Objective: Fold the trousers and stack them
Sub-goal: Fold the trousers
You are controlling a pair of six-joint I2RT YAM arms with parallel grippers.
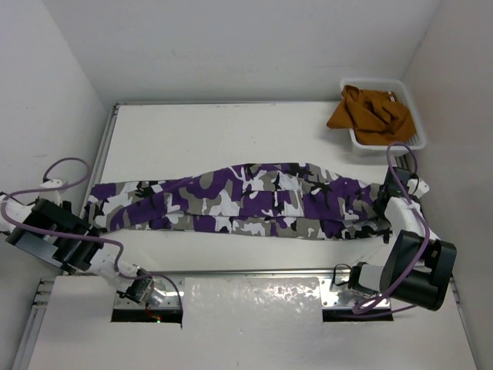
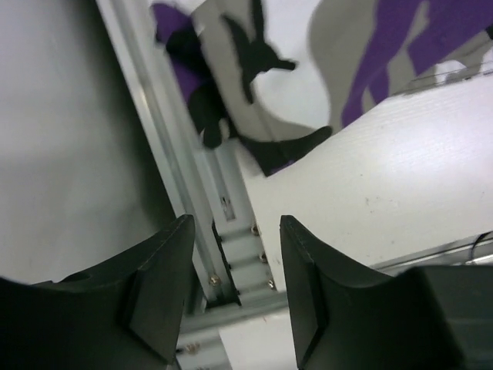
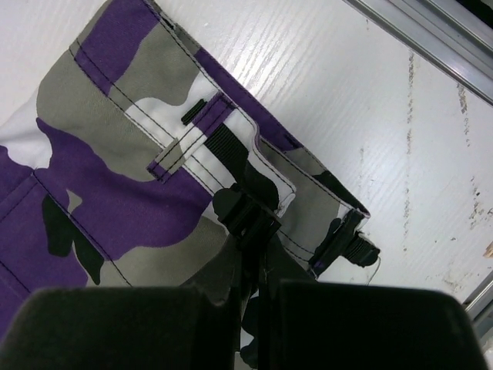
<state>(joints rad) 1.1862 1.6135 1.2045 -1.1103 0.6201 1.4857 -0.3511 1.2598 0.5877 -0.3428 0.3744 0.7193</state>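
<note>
- The trousers [image 1: 246, 200] are lying flat across the white table [image 1: 231, 135], stretching from the left edge to the right side, with the legs doubled one over the other.
- The leg cuffs are pointing left and the waist is sitting at the right end.
- The right gripper [image 3: 256, 297] is resting at the waist end, its jaws squeezing together on the camouflage fabric just near of a black plastic buckle [image 3: 246, 220].
- A belt loop [image 3: 189, 142] is showing on the waistband beyond the buckle.
- The left gripper [image 2: 235, 262] is hovering over the table's left edge with its jaws spread and nothing between them. It is pointing toward the cuffs, which are lying a little ahead against the metal rail [image 2: 192, 193].
- A white basket [image 1: 414, 127] is sitting at the far right corner, holding an orange-brown garment [image 1: 370, 116].
</note>
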